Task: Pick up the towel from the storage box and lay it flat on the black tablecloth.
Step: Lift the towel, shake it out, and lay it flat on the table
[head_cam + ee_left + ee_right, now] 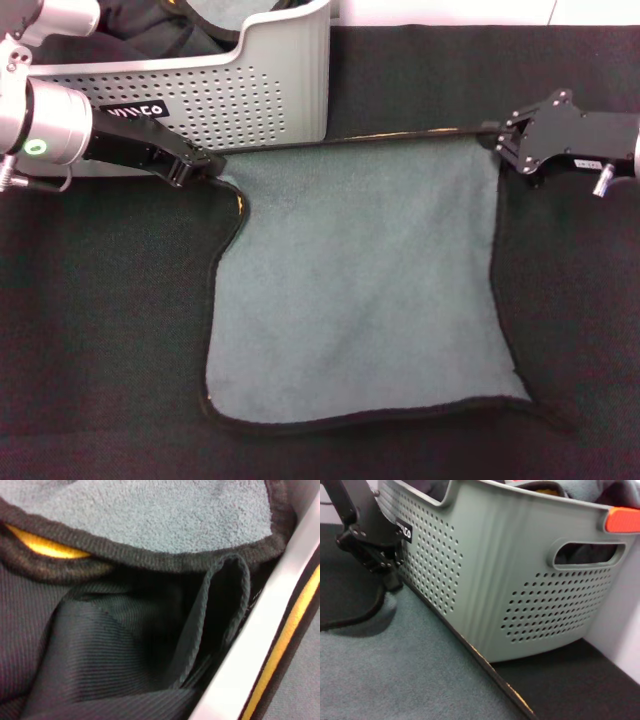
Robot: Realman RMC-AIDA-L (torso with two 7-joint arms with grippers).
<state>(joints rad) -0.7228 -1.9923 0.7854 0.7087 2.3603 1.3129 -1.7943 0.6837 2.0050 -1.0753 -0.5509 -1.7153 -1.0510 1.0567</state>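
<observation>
The big square fleecy towel, grey-green face up with a black stitched edge, is already out of the light grey perforated plastic storage box and spread across the wide black fabric tablecloth, so most of the job looks done to me. Its near edge and both sides lie on the cloth, though the left side curls inward and a sliver of the orange-yellow underside peeks out there. The far edge is not down yet — it runs taut as a thin dark line between the two arms, just in front of the box wall. The left gripper sits at the towel's far left corner, right beside the box's black label, its dark fingers closed down to a pinch on that corner. The right gripper is at the far right corner, and its fingers likewise appear closed on the towel's edge. From the right wrist view the hem stretches along the foot of the box toward the left gripper. What seems left is lowering that far edge, letting go at both corners, and perhaps smoothing the curled left side — dark cloths remain in the box.
</observation>
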